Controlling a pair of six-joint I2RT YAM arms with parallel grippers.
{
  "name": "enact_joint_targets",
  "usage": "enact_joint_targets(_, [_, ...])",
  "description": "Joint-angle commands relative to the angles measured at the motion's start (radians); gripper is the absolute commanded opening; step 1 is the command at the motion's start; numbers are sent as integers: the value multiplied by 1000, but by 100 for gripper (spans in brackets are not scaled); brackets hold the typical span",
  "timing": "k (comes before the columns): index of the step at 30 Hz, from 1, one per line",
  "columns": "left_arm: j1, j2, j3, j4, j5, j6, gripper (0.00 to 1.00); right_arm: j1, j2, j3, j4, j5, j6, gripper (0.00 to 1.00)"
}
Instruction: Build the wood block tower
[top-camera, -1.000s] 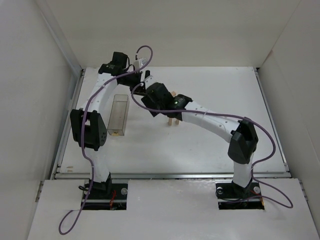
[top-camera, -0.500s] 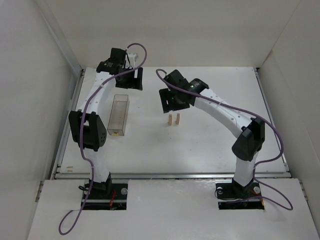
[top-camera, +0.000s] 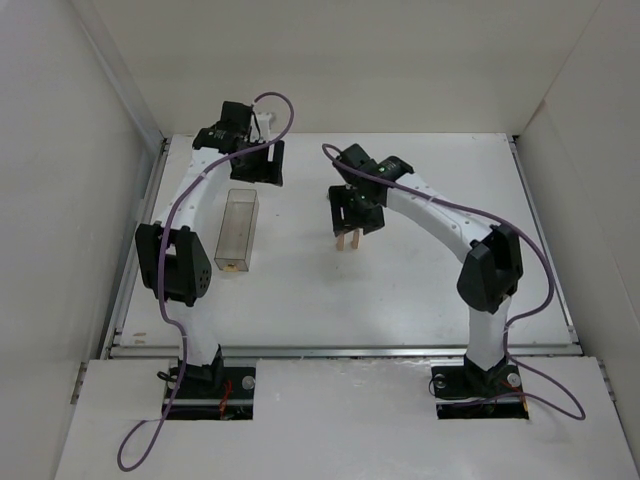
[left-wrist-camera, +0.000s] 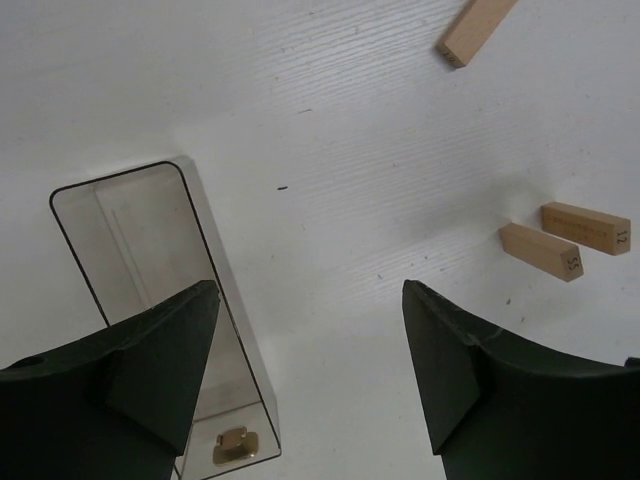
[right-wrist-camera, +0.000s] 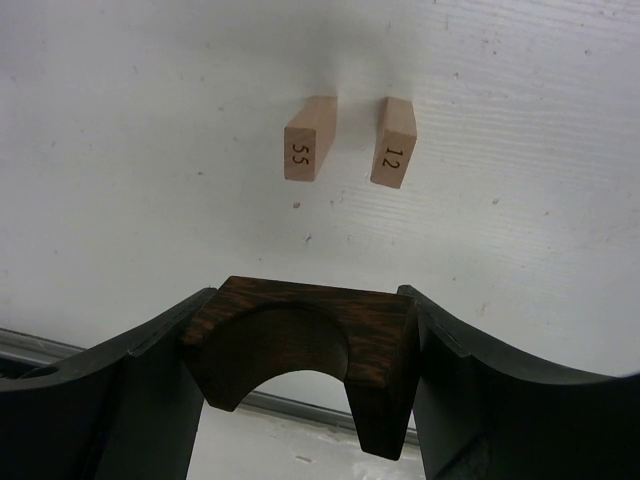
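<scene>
White-walled enclosure (top-camera: 350, 60) around a white table (top-camera: 420, 290). Clear plastic box (top-camera: 237, 230) left of centre. Above it the left gripper (left-wrist-camera: 308, 300), fingers spread wide and empty. Over mid-table the right gripper (right-wrist-camera: 310, 350), clamped on a dark brown arch block (right-wrist-camera: 300, 325). Beneath it the wood block tower (top-camera: 347, 240), partly hidden in the top view: two tan pieces standing just apart, upright 55 (right-wrist-camera: 308, 140) and upright 12 (right-wrist-camera: 395, 143). Well apart, a loose tan block (left-wrist-camera: 475, 28), cut off by the frame. Inside the box a small brass-coloured item (left-wrist-camera: 232, 445), kind unclear.
</scene>
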Motion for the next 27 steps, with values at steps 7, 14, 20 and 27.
enact_joint_targets(7, [-7, -73, 77, -38, 333, 218, 59, 9, -319, -152, 290, -60, -186, 3])
enact_joint_targets(14, [-45, -53, 232, -178, 761, 428, 67, 63, -356, -147, 318, -69, -464, 3])
enact_joint_targets(20, [-128, -42, 223, -230, 924, 508, 74, 129, -338, -141, 417, 47, -556, 0])
enact_joint_targets(27, [-168, -33, 194, -209, 899, 442, 76, 158, -332, -140, 447, 126, -573, 0])
